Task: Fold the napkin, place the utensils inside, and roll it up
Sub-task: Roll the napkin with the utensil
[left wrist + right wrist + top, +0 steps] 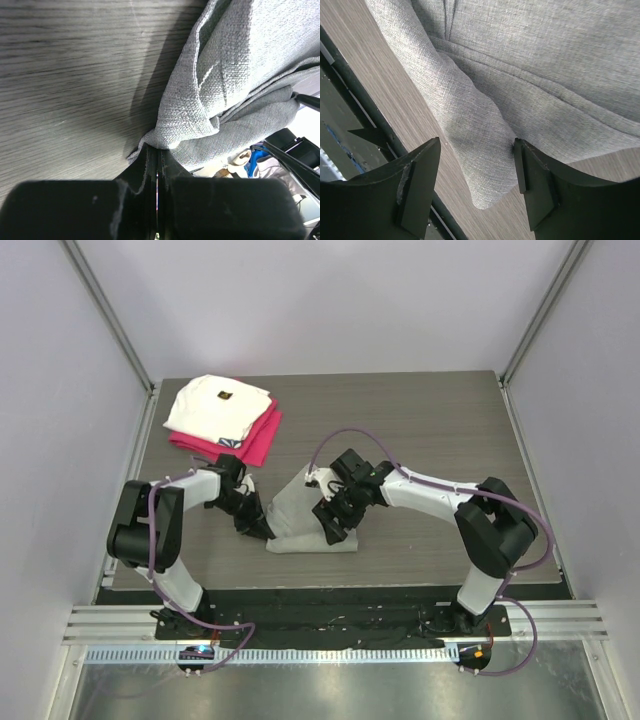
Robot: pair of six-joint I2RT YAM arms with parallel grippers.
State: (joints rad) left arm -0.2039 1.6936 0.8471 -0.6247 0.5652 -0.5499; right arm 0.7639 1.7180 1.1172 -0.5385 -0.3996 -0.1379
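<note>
The light-grey napkin (305,515) lies bunched and partly rolled near the table's front middle. My left gripper (262,527) is shut on the napkin's left edge; in the left wrist view the cloth (235,75) bunches up right at the closed fingertips (156,150). My right gripper (330,530) is open over the napkin's right part. In the right wrist view a rolled fold of the napkin (485,145) lies between the two fingers (422,175), which do not pinch it. The utensil is hidden.
A folded white cloth (215,408) with a small dark mark lies on a magenta-red folded cloth (255,440) at the back left. The table's front edge with a black rail (330,595) is just beyond the napkin.
</note>
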